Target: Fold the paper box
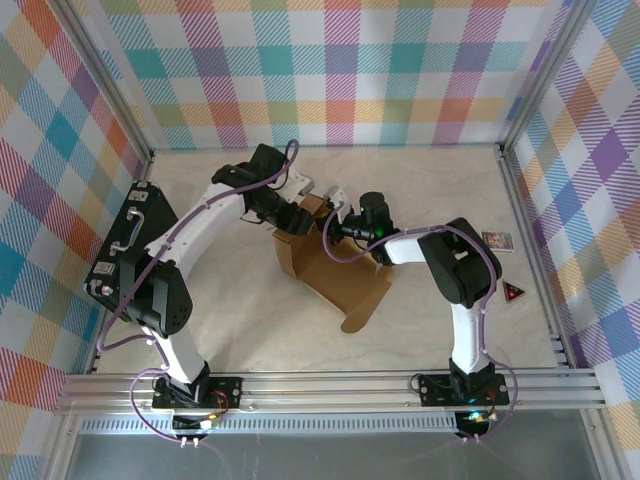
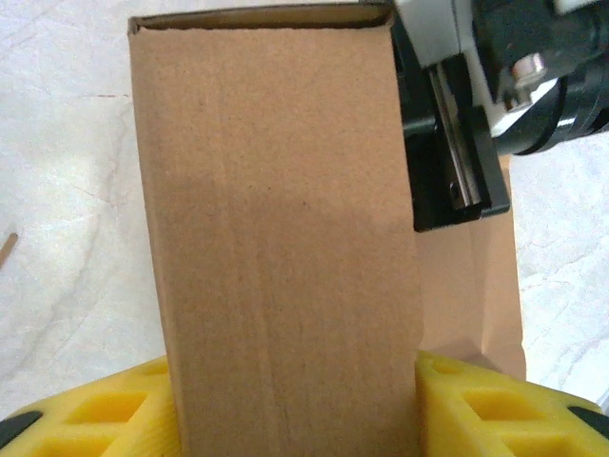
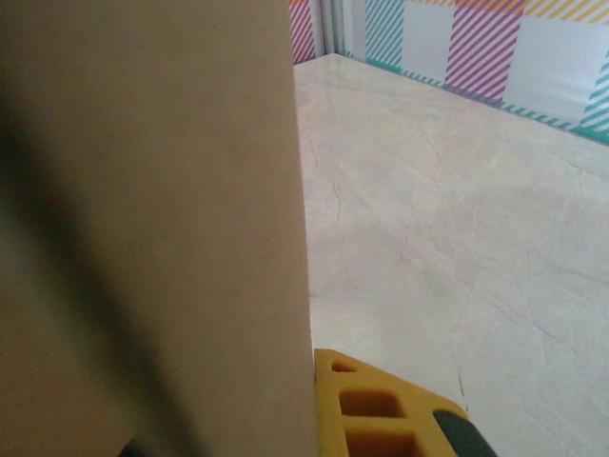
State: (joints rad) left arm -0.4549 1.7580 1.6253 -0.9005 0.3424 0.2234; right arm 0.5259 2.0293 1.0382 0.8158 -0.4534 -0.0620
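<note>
The paper box (image 1: 340, 280) is half folded: the left gripper (image 1: 298, 215) clasps its upright wall, the right gripper (image 1: 338, 210) pinches the panel behind that wall, and a long flap lies unfolded.

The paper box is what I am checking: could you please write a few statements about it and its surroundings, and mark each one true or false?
1. The paper box sits near the middle of the table, where both arms reach. True.
2. The black case stands at the table's right edge. False: the black case is at the left edge.
3. The left gripper has a cardboard panel between its yellow fingers. True.
4. The right gripper hangs open, away from the box. False: the right gripper is shut on the box's cardboard.
5. The box is printed with purple stripes. False: it is plain brown cardboard.
</note>
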